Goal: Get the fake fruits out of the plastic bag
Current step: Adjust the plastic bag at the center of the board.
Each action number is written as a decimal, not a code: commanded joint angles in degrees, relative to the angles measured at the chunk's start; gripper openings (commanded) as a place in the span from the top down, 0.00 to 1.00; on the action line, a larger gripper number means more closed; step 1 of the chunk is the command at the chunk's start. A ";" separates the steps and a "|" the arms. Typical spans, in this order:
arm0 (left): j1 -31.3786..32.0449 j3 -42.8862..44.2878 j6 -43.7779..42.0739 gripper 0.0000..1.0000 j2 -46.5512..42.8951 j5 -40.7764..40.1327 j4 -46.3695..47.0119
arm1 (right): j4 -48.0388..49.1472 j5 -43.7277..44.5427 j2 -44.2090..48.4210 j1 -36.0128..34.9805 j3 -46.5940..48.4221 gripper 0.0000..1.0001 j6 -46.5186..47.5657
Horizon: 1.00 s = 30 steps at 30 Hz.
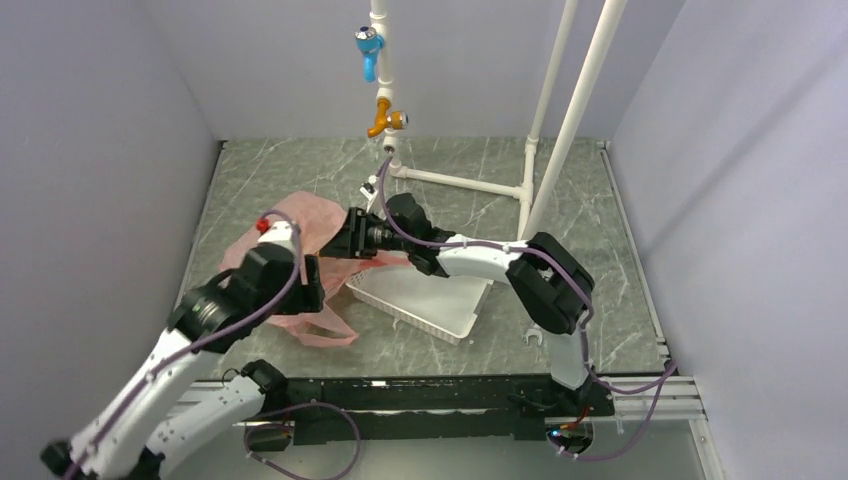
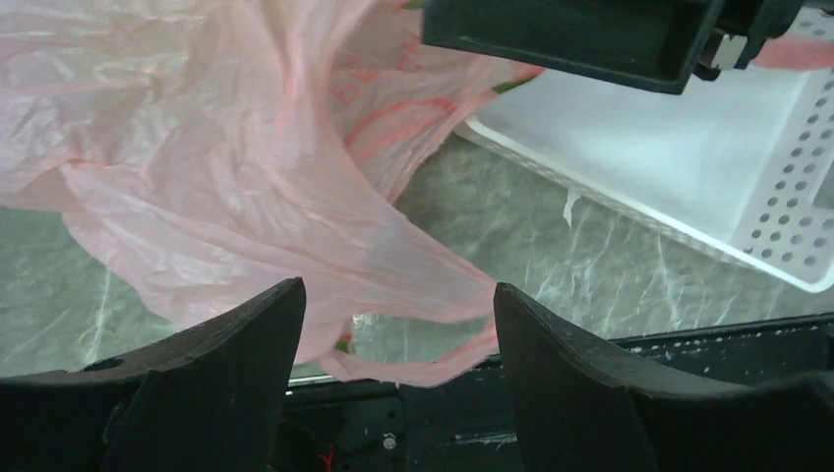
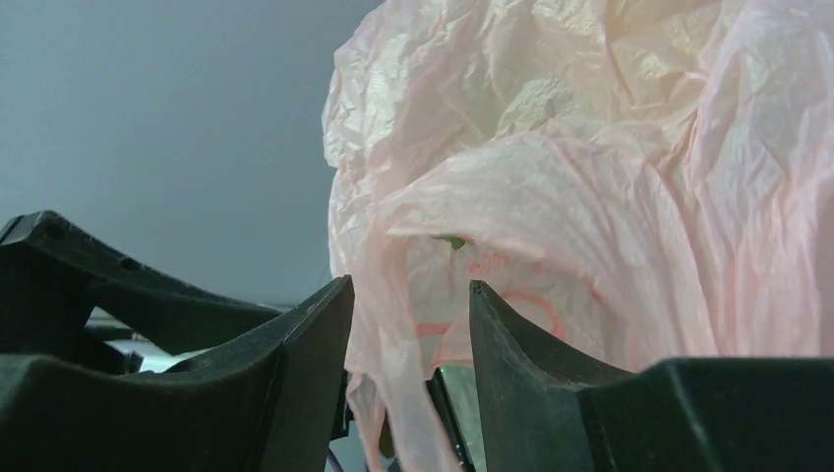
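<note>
The pink plastic bag (image 1: 300, 225) lies crumpled left of centre, its loop handle (image 1: 330, 335) trailing toward the near edge. My left gripper (image 1: 318, 285) is open at the bag's near side. In the left wrist view the wide-apart jaws (image 2: 398, 285) frame the bag (image 2: 226, 177) and its handle loop (image 2: 423, 366) without touching them. My right gripper (image 1: 338, 240) reaches the bag from the right. In the right wrist view it (image 3: 411, 285) is partly open, with a loose fold of bag (image 3: 551, 177) hanging between the fingers. A small green speck (image 3: 452, 241) shows through the film; the fruits are otherwise hidden.
A white slotted basket (image 1: 440, 315) lies just right of the bag, under the right arm, and shows in the left wrist view (image 2: 787, 226). A white pipe frame (image 1: 520, 185) with taps stands at the back. Grey walls close in both sides.
</note>
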<state>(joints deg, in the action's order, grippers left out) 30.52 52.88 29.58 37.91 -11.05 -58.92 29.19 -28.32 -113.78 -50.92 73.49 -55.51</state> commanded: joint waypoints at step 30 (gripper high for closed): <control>26.61 -4.40 78.87 0.33 17.68 -24.02 -15.58 | 3.09 12.70 27.22 5.19 -19.78 0.51 4.97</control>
<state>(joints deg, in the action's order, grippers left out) 58.94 47.92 99.59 52.75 -36.18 -71.05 28.08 -16.73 -89.36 -45.58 54.17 -51.55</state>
